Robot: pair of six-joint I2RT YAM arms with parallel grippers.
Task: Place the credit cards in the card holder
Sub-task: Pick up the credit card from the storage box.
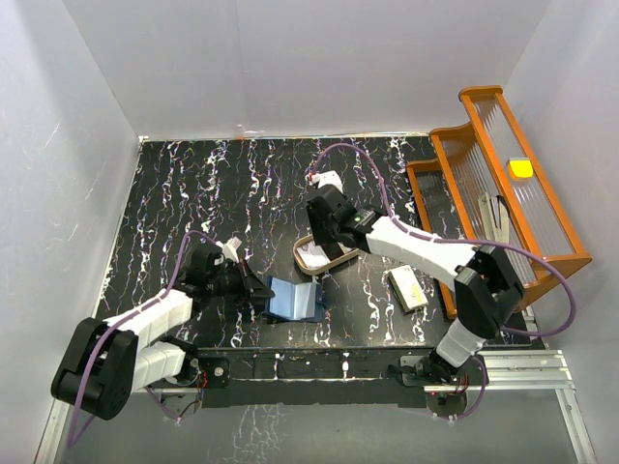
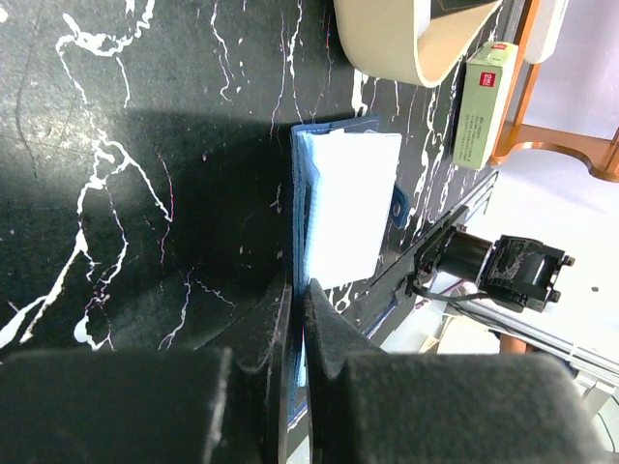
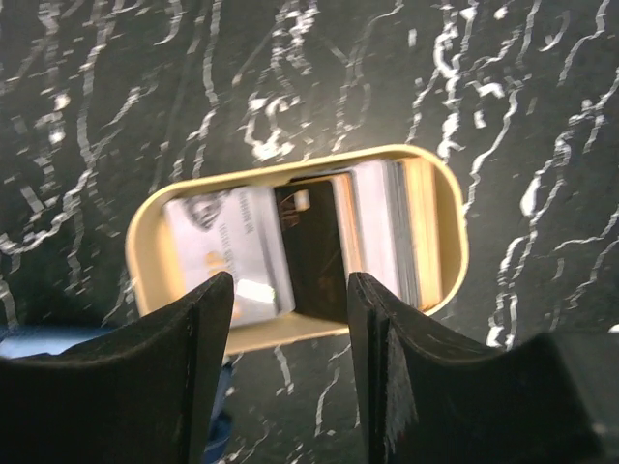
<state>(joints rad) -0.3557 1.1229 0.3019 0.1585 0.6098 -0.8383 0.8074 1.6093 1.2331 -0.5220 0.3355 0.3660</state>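
Note:
The navy card holder (image 1: pixel 295 300) lies open near the table's front edge, pale inside up. My left gripper (image 1: pixel 261 289) is shut on its left edge; in the left wrist view the fingers (image 2: pixel 329 329) pinch the card holder's (image 2: pixel 343 203) blue edge. The credit cards (image 3: pixel 227 246) lie in a tan tray (image 3: pixel 450 222): a grey-white one flat, a dark one (image 3: pixel 314 246) beside it, and several more on edge (image 3: pixel 387 227). My right gripper (image 3: pixel 290 290) is open and empty, well above the tray. In the top view it (image 1: pixel 321 246) hovers over the tray (image 1: pixel 308 259).
A cream-yellow block (image 1: pixel 408 288) lies right of the tray and shows in the left wrist view (image 2: pixel 484 106). An orange tiered rack (image 1: pixel 503 184) holding a yellow object (image 1: pixel 520 167) stands at the right. White walls enclose the black marbled table (image 1: pixel 213 193).

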